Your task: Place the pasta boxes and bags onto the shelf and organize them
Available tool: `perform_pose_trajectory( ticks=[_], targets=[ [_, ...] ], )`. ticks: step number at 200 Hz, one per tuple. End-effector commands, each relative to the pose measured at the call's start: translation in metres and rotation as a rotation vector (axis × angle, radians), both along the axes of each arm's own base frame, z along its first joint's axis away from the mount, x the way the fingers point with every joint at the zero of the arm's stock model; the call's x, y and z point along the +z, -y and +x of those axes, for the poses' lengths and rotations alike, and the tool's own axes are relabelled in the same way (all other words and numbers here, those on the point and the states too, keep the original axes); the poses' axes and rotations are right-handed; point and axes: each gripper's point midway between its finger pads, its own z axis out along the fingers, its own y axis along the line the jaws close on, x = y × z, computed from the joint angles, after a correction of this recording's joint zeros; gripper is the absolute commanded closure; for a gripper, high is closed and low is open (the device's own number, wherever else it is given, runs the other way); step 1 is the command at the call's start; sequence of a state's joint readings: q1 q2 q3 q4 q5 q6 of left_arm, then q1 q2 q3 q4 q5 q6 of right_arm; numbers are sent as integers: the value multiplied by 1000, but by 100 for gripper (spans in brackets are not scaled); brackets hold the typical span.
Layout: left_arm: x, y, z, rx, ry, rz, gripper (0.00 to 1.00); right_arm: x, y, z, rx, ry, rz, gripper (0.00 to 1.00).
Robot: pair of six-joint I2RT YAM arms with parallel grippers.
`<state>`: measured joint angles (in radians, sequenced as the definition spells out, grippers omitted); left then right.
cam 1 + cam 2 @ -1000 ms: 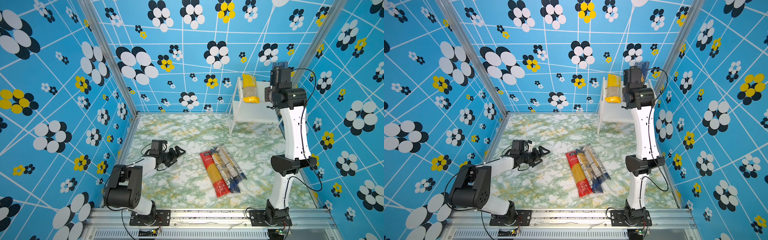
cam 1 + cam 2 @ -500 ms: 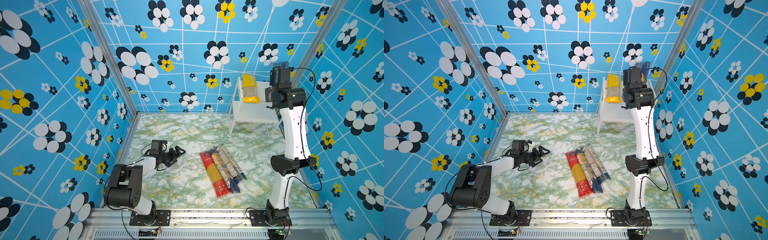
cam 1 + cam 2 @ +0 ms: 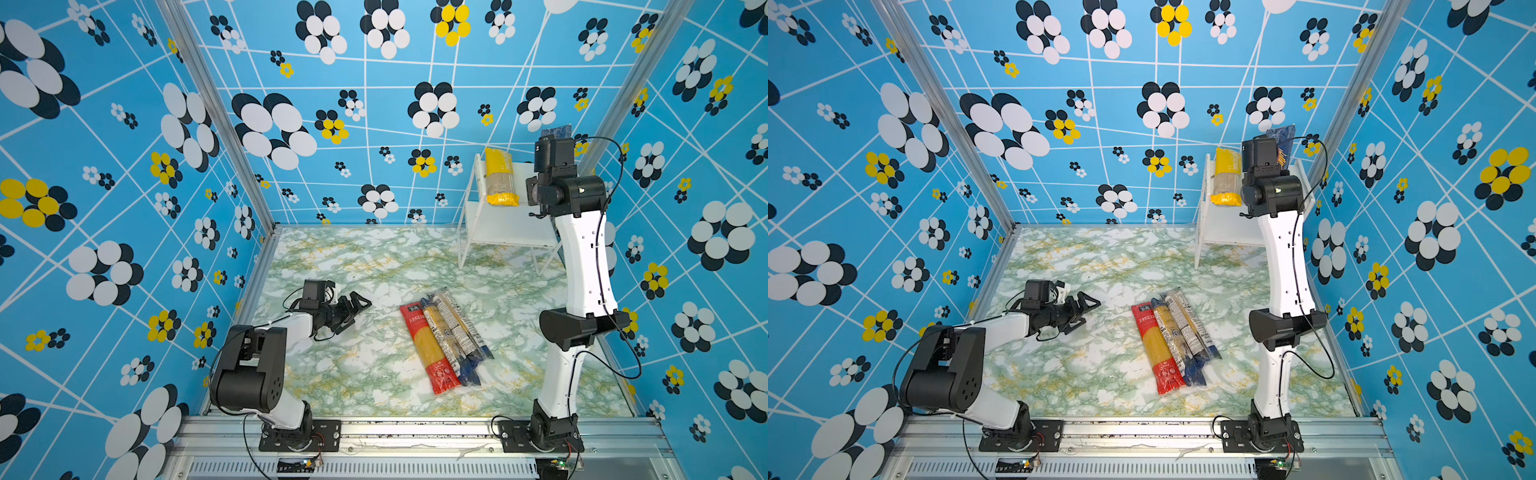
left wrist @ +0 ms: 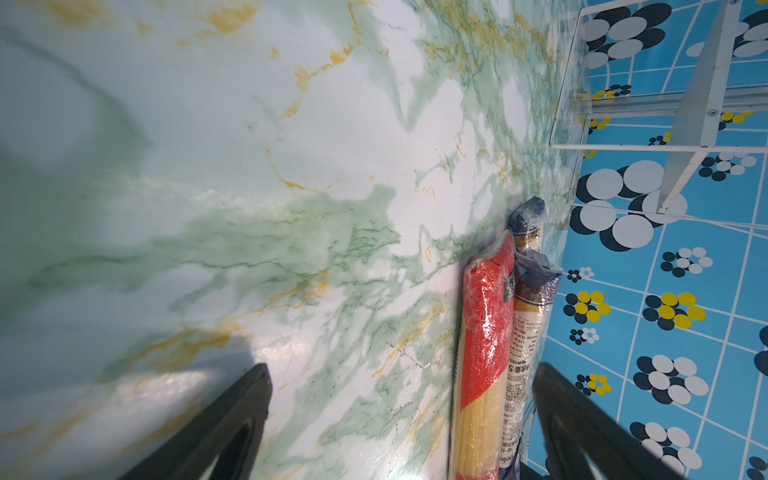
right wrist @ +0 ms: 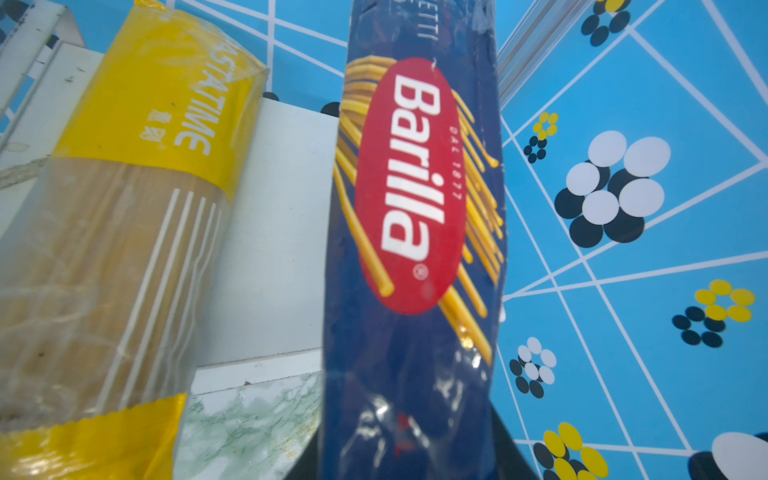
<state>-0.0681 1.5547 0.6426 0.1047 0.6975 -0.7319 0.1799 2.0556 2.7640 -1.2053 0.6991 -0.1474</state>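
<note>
My right gripper (image 5: 409, 449) is shut on the dark blue Barilla pack (image 5: 415, 249), raised over the top board of the white shelf (image 5: 282, 208). In both top views only the pack's end (image 3: 559, 131) (image 3: 1281, 133) shows past the wrist. A yellow pack (image 3: 500, 178) (image 5: 124, 208) lies on that board beside it. On the marble table lie a red pack (image 3: 428, 349) (image 4: 482, 332) and two clear packs with dark-blue ends (image 3: 455, 332), side by side. My left gripper (image 3: 353, 311) (image 4: 399, 415) stands open, low over the table, left of the packs and apart from them.
The shelf (image 3: 507, 232) stands in the back right corner against the blue flowered walls. The right arm (image 3: 582, 270) rises tall in front of it. A metal rail (image 3: 415, 432) runs along the table's front edge.
</note>
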Motion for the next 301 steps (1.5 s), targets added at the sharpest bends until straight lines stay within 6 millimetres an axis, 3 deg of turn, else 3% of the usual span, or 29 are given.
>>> perform_pose_trajectory(
  ticks=[1, 171, 248, 301],
  targets=[
    [5, -1, 8, -14, 31, -10, 1, 41, 4, -1, -58, 168, -17, 86],
    [4, -3, 7, -13, 33, -19, 1, 12, -10, -13, -73, 73, 10, 91],
    [3, -4, 8, -13, 34, -23, 1, -4, -33, -15, -48, 117, 174, 91],
    [3, -6, 7, -11, 30, -28, 1, -10, -37, -22, -29, 200, 253, 92]
  ],
)
